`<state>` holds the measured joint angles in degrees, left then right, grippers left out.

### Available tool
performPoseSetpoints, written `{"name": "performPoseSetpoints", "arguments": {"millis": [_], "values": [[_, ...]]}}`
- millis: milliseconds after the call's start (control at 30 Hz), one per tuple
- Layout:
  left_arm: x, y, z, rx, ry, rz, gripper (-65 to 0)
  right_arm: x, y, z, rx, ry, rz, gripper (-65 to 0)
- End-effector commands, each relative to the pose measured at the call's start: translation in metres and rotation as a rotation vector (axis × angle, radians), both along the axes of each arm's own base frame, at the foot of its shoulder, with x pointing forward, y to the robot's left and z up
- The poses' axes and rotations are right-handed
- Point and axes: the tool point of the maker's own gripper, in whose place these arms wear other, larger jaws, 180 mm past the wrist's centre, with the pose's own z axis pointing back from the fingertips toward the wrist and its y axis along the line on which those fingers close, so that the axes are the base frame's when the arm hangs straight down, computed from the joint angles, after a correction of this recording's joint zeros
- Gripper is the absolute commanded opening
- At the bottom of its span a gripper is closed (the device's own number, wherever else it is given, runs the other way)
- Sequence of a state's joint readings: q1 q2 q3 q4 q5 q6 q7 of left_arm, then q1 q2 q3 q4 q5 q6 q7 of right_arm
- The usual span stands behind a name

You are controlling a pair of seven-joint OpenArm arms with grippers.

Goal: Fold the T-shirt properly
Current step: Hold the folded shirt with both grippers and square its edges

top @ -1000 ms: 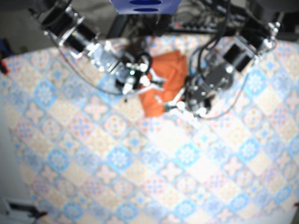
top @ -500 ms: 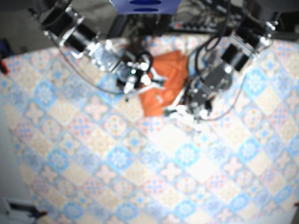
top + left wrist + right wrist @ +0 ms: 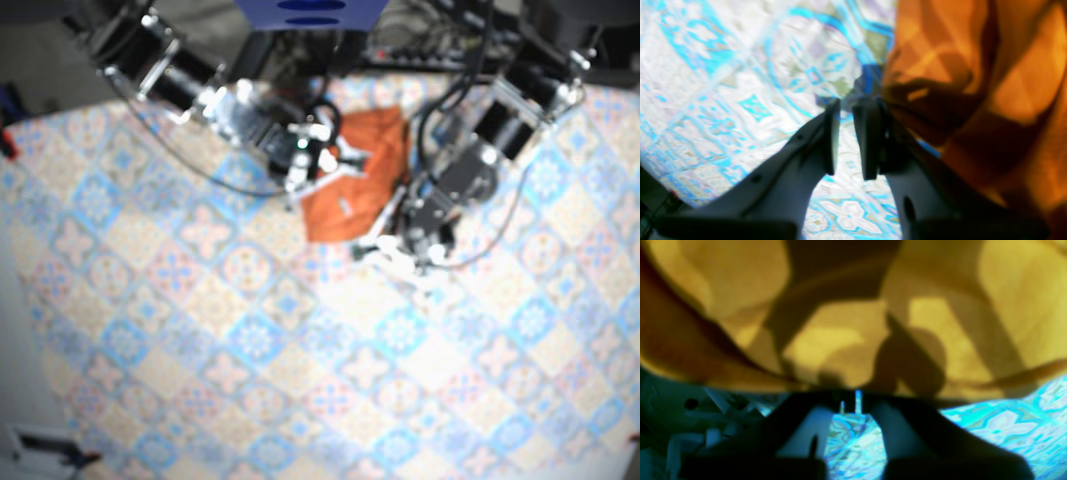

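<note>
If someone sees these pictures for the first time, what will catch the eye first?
The bunched orange T-shirt stands out first, lying near the top of the base view on a blue-and-peach patterned tablecloth. Next come the two grippers: the right gripper at the shirt's left side in the base view, the left gripper at its lower right corner, jaws slightly apart on nothing.

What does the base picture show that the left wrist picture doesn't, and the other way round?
Only the base view shows the right arm, the left arm and the whole orange T-shirt, bunched between them on the patterned tablecloth. Only the left wrist view shows the left gripper close up: jaws slightly apart, nothing between them, beside the cloth. Both show T-shirt and tablecloth.
</note>
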<state>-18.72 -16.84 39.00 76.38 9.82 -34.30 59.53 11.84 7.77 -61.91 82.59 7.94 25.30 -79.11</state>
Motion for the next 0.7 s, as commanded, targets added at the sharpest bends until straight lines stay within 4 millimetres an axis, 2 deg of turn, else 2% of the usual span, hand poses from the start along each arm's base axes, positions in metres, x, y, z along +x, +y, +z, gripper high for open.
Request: {"name": "performPoseSetpoints", "arguments": {"millis": [0,200,300,333,433,567,667], "values": [[0.012,-0.001,0.012,-0.008,-0.038,0.005,-54.7,-0.001,0.013,0.004,0.055,0.013,0.008,-64.3],[0.012,-0.001,0.012,-0.008,-0.038,0.004,-54.7,0.006,0.008,0.006,0.054,0.000,-0.012,-64.3],[0.010,0.003,0.010,-0.001,-0.035,0.007,-54.6,0.022,-0.021,0.006,0.036,-0.014,-0.099,-64.1],[0.010,0.006,0.010,0.005,-0.035,0.009,-54.6,0.029,-0.026,0.009,0.041,-0.027,-0.123,-64.0],[0.010,0.009,0.010,0.009,-0.035,0.010,-54.6,0.046,-0.023,0.026,0.102,-0.076,-0.167,-63.9],[0.010,0.009,0.010,0.011,-0.035,0.011,-54.4,0.072,-0.035,0.047,0.166,-0.142,-0.259,-63.9],[0.010,0.009,0.010,0.011,-0.035,0.011,-54.2,0.077,-0.043,0.049,0.183,-0.150,-0.309,-63.9]]}}
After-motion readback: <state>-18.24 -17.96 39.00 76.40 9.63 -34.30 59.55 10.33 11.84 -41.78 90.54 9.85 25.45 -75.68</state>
